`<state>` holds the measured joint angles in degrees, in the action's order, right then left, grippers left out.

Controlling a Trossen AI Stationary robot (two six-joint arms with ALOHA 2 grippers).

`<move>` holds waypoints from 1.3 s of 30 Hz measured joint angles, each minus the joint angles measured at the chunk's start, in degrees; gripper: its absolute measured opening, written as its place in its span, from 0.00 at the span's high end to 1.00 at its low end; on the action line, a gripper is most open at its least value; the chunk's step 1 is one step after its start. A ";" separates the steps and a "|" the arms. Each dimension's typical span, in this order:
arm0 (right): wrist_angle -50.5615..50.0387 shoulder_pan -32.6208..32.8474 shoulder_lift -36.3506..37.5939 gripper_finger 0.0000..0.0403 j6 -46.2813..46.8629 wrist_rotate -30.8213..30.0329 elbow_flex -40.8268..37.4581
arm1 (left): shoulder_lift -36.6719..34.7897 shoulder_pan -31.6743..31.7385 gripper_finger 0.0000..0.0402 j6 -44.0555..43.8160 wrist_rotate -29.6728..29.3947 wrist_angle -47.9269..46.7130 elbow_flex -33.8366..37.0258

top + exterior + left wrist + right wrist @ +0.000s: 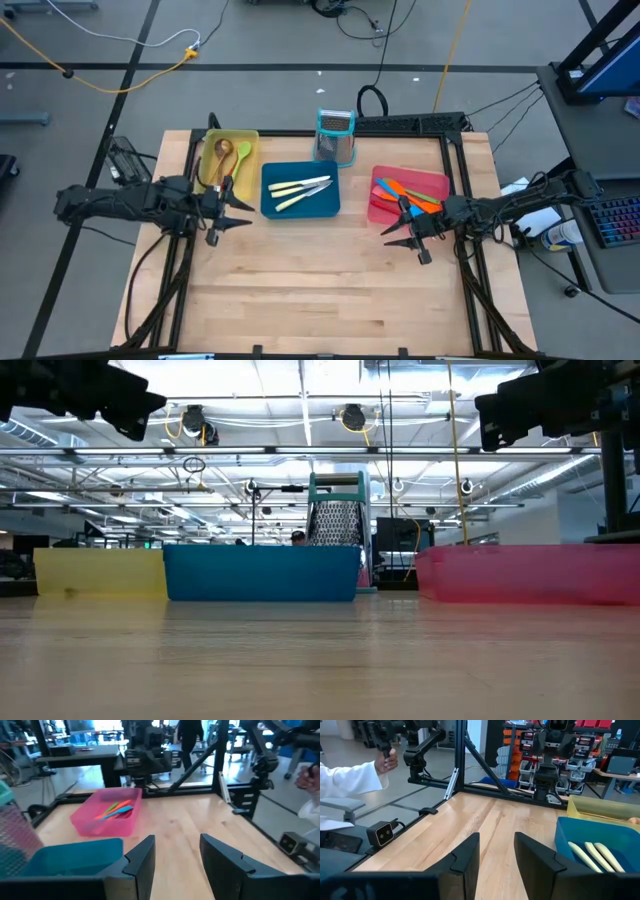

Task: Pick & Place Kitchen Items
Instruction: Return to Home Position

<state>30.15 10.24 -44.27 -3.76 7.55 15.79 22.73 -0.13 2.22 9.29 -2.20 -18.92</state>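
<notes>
Left gripper (240, 213) and right gripper (392, 225) hang wide, empty; spatulas (408, 195) sit in red tray (437, 179); I judge homing step, next: retract left arm.

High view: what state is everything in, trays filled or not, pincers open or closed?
Yellow tray: holds spoons.
Blue tray: holds cream-handled knives.
Red tray: holds coloured spatulas.
Grater: upright, behind the blue tray.
Left pincer: open, empty, by the yellow tray.
Right pincer: open, empty, by the red tray.
</notes>
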 joint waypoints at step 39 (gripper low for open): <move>-0.37 0.00 0.00 0.71 0.02 0.00 0.00 | -22.43 5.11 0.61 1.52 9.60 1.30 9.69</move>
<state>29.78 10.24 -44.27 -3.74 7.55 15.79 0.30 4.97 3.74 18.89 -0.90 -9.23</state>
